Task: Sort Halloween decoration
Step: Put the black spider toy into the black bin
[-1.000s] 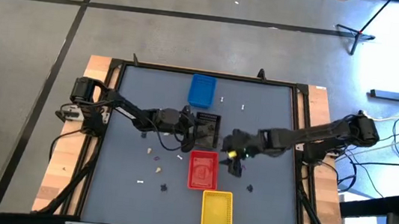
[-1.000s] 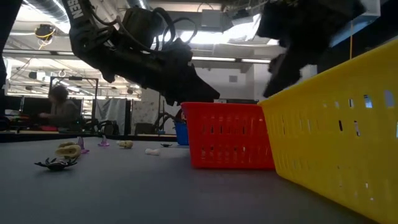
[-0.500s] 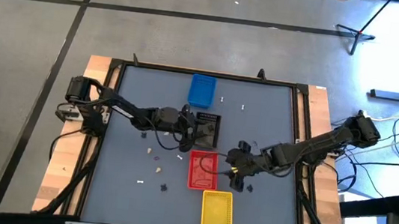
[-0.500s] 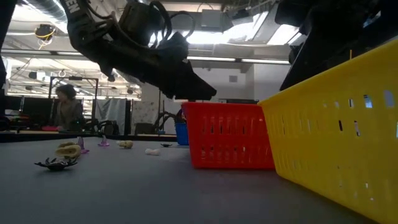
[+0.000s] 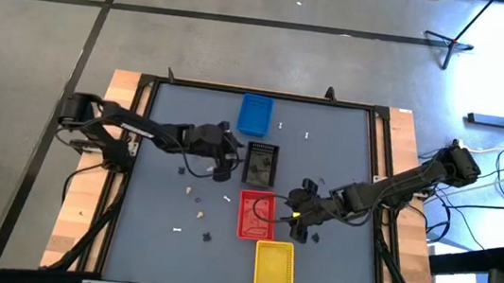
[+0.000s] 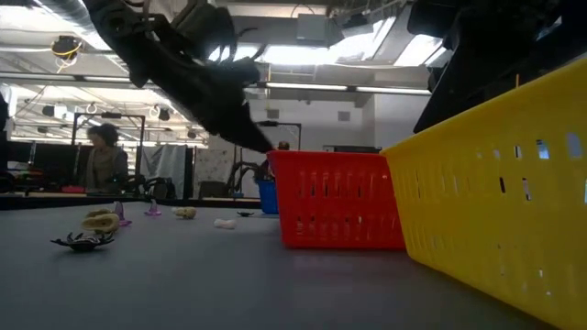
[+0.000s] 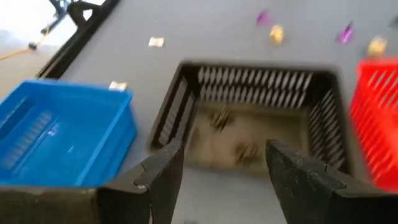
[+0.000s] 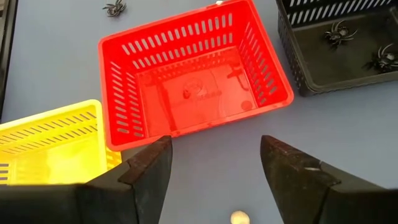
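Observation:
Halloween decoration pieces lie scattered on the grey table: cream ones (image 5: 199,215), a dark spider (image 5: 207,236) and another dark piece (image 5: 315,236). Two dark spiders (image 7: 245,149) lie inside the black tray (image 5: 261,162). My left gripper (image 7: 224,149) is open and hovers at the black tray's left side, holding nothing. My right gripper (image 8: 216,146) is open and empty, just right of the red tray (image 8: 193,93). A small cream piece (image 8: 238,217) lies on the table below the right gripper, between its fingers.
The blue tray (image 5: 255,113) stands at the far side and the yellow tray (image 5: 274,268) near the front edge, in front of the red one in line. Purple and cream bits (image 7: 277,34) lie left of the trays. A person (image 6: 103,160) shows in the room beyond.
My left gripper has drawn back from over the black tray toward the table's left. My right gripper has moved toward the near edge, from beside the black tray to beside the red tray, then stopped.

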